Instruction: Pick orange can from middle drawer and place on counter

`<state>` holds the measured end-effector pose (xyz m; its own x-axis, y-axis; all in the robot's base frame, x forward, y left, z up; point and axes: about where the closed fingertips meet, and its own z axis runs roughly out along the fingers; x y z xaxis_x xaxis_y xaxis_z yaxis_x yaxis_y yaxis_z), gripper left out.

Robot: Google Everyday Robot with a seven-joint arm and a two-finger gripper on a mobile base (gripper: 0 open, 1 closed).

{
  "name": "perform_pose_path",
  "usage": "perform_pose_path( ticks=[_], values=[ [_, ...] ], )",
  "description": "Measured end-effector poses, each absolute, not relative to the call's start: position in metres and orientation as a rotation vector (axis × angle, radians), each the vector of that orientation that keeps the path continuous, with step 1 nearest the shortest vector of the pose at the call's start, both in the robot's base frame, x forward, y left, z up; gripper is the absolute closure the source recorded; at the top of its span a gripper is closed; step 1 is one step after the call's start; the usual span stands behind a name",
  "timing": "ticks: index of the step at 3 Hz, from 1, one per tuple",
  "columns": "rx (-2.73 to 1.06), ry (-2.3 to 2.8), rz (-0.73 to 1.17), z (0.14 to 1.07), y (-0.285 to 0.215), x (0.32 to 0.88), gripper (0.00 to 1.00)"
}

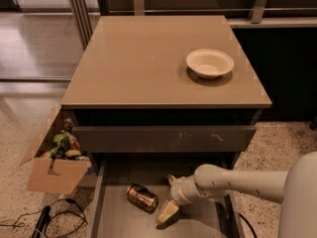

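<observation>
The orange can (142, 197) lies on its side on the floor of the open middle drawer (198, 222), left of centre. My gripper (165, 196) reaches in from the right on a white arm and sits just right of the can, low over the drawer floor. Its fingers (167, 212) are spread open, pointing at the can's right end, and hold nothing. The tan counter (143, 63) tops the cabinet above.
A cream bowl (209, 62) sits on the counter's right side. A closed scratched drawer front (163, 139) overhangs the back of the open drawer. A cardboard box (54, 160) of items and black cables (39, 219) lie on the floor to the left.
</observation>
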<state>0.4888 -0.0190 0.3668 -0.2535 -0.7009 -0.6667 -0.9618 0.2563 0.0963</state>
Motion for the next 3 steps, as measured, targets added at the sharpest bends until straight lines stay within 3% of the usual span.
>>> perform_pose_path(
  ticks=[1,3],
  values=[
    [-1.505,2.035,0.690,0.367,-0.019,0.489,0.00],
    [-1.630,2.016,0.683,0.403,0.034,0.453,0.00]
  ],
)
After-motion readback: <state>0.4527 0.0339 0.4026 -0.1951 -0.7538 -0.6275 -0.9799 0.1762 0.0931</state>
